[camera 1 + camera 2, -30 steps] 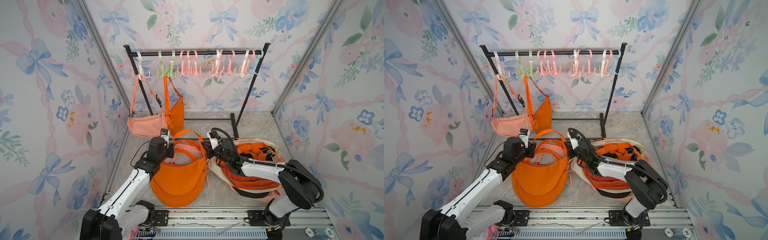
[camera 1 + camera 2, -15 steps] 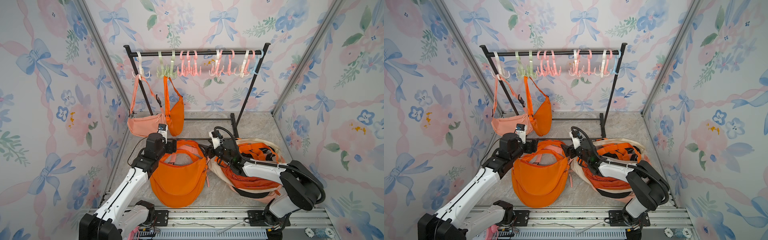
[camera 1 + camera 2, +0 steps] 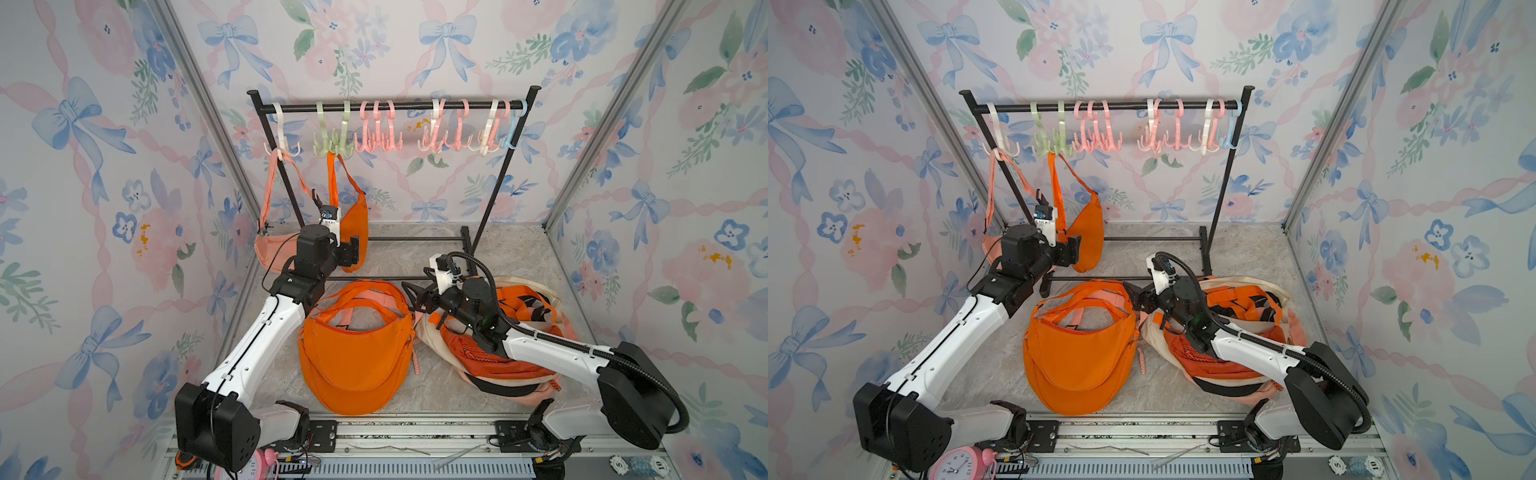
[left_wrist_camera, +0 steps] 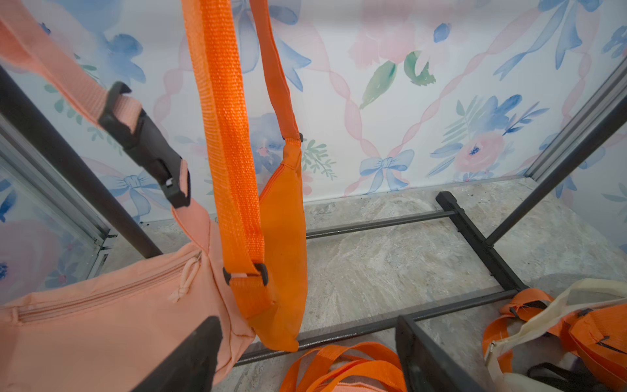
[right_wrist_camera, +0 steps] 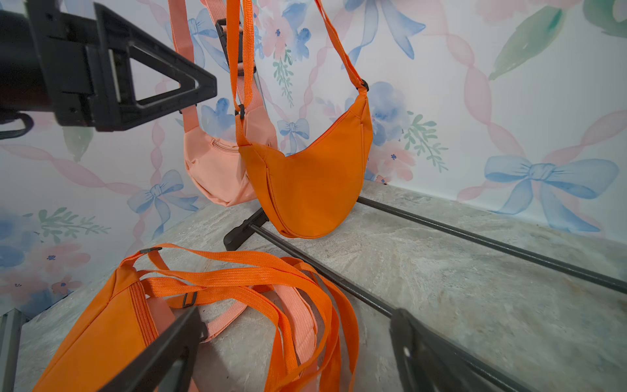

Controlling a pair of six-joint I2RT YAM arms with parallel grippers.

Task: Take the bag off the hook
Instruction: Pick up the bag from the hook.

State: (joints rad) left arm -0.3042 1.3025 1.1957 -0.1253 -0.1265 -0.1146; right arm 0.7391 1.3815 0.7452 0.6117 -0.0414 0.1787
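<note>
Now that both grippers have let go, large orange crescent fabric bag [image 3: 353,361]: lies flat on the grey marbled floor [image 3: 415,257] with its straps slack. A second ago those straps were drawn up between the two grippers.
Left gripper [image 3: 351,254]: jaws wide and empty. It has lifted away from the floor bag and now sits just in front of the hanging bags.
Right gripper [image 3: 411,297]: jaws wide and empty, low, just beside the slack straps.
Small orange fabric bag [image 3: 358,224]: hangs by its strap from the pale green plastic hook [image 3: 332,145] on the black metal rail [image 3: 395,107].
Peach fabric bag [image 3: 274,249]: hangs from the white plastic hook [image 3: 282,145], beside the orange one.
Task standing, as judged: one bag is set down and two remain hooked. The left arm appears lined up on the small orange bag's webbing strap [image 4: 230,152].
</note>
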